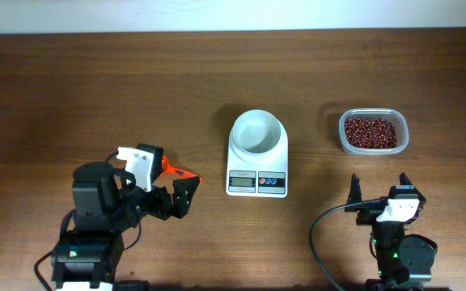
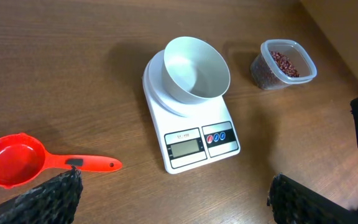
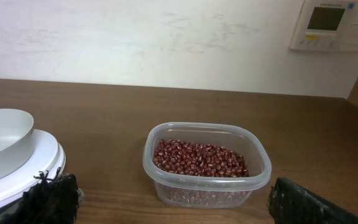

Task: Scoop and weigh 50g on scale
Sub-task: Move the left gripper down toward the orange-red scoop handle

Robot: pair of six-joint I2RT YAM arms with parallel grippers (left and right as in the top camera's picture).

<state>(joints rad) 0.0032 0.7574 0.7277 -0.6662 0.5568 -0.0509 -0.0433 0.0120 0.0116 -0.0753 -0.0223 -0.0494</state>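
brown wooden table (image 1: 95, 73), pale wall behind. left gripper (image 2: 176, 186) hangs with jaws spread wide, holding nothing; the empty orange scoop (image 2: 17, 160) lies flat on the table, its handle just by one finger. at centre sits the scale (image 1: 257, 174), its white bowl (image 1: 257, 132) empty. further right a clear tub (image 1: 403, 137) holds the beans (image 1: 370, 132). right gripper (image 1: 379, 192), near the tub, also gapes empty.

White bowl-topped scale (image 1: 257, 162); red-brown beans (image 1: 370, 132) heaped to its right.
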